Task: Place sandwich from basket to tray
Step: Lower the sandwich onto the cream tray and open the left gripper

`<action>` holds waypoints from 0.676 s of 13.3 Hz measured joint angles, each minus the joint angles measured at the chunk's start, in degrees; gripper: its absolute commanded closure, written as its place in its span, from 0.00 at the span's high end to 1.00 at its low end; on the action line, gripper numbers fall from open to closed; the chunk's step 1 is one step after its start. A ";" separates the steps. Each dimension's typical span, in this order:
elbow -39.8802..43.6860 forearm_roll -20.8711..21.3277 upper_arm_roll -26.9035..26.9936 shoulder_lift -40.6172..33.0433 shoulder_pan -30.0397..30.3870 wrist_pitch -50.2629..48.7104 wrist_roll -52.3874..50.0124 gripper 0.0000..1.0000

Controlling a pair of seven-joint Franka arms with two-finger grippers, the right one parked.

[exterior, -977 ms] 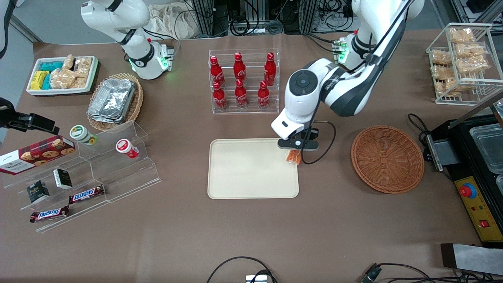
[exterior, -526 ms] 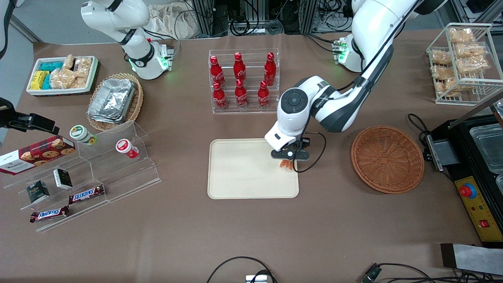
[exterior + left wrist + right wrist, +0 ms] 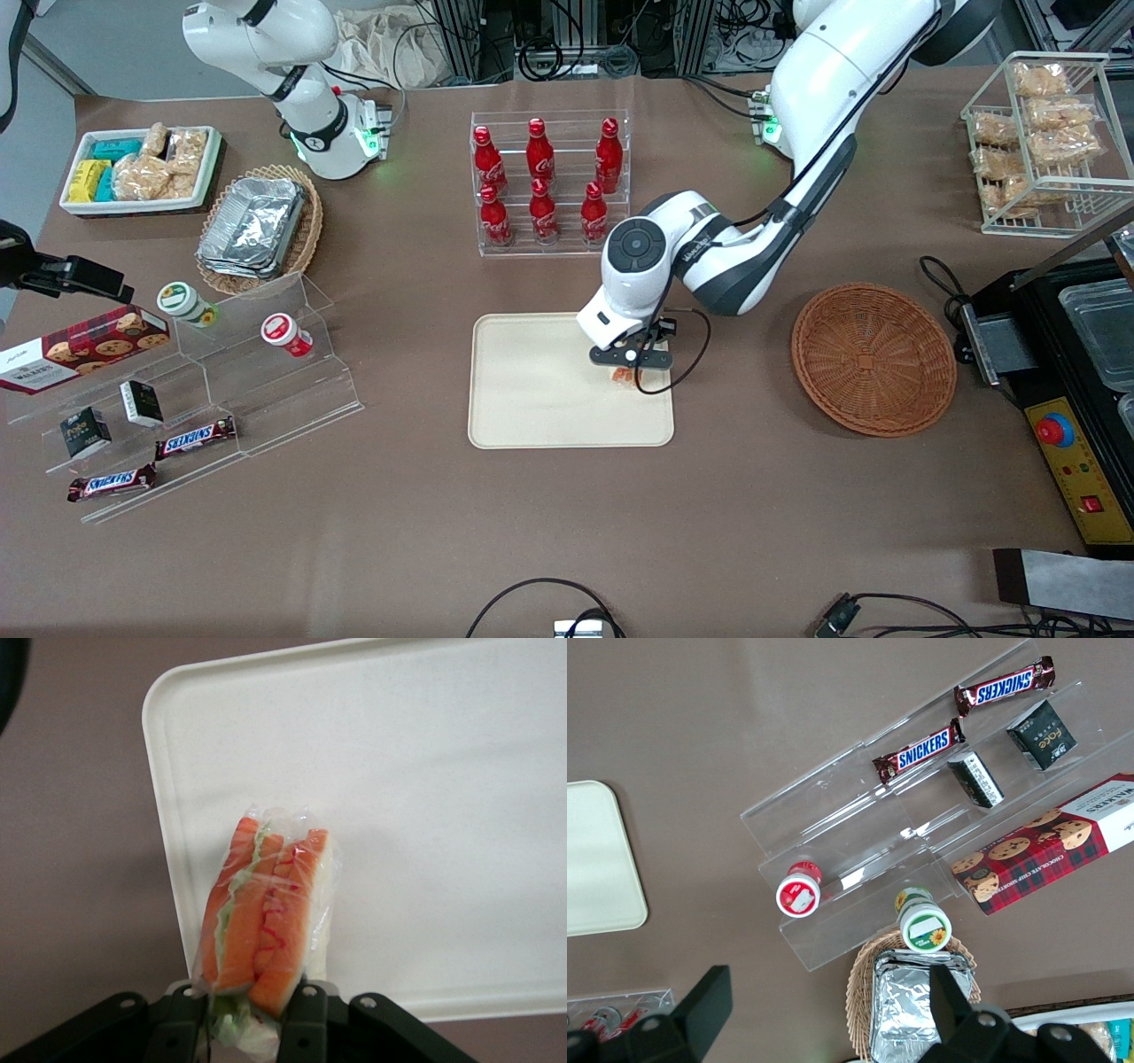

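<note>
**Brown table, sandwich over tray**

Brown tabletop, cluttered at both ends. Small clear-wrapped triangular sandwich [image 3: 266,917], orange, red and green filling showing, is pinched at one end between my black fingers [image 3: 306,1019]. My gripper [image 3: 625,367] hangs over the flat cream-beige rectangular tray [image 3: 532,399], close to the tray's edge toward my working arm's end. Whether the wrap touches the tray, I cannot tell. Round reddish-brown woven wicker basket [image 3: 873,359] sits well apart, toward my arm's end. Clear rack of red bottles [image 3: 545,186] stands farther from the front camera than the tray.
</note>
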 measured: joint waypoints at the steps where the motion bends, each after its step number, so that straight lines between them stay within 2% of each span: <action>1: 0.12 1.04 0.00 0.67 -0.05 0.22 -0.77 0.30; 5: 0.28 2.04 0.01 2.50 -0.06 0.96 -1.36 0.30; 6: 0.29 2.05 0.01 2.81 -0.08 1.04 -1.38 0.35; 9: 0.37 2.14 0.02 3.37 -0.43 1.17 -1.40 0.68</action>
